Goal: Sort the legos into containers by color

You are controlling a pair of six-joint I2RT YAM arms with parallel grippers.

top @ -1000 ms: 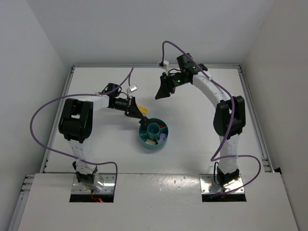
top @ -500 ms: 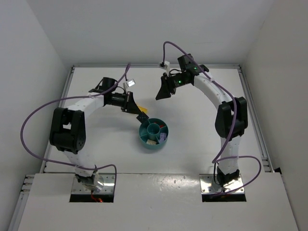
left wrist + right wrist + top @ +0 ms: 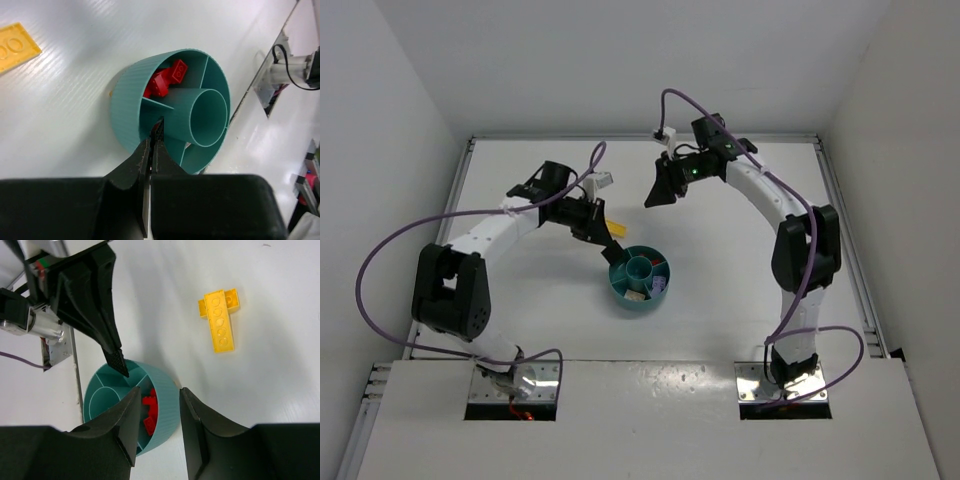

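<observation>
The little red plastic bricks (image 3: 166, 80) lie together in one section of the round teal plastic dish (image 3: 127, 107), beside its middle cup. The left gripper (image 3: 155, 131) is pinched tight with nothing in it, and its tips hang just over the dish's rim. I think it has nothing to carry because its brick is already in.

The right gripper (image 3: 158, 399) is partly open and holds nothing. It hangs high above the white table (image 3: 530, 290), well away from the dish, maybe waiting for its turn.

The flat yellow bricks (image 3: 220, 319) lie joined together on the table near the dish, not sorted yet.

The right wrist view shows the whole yellow piece. The left wrist view shows only its corner. The top view shows beige and purple bricks in the dish's near sections.
</observation>
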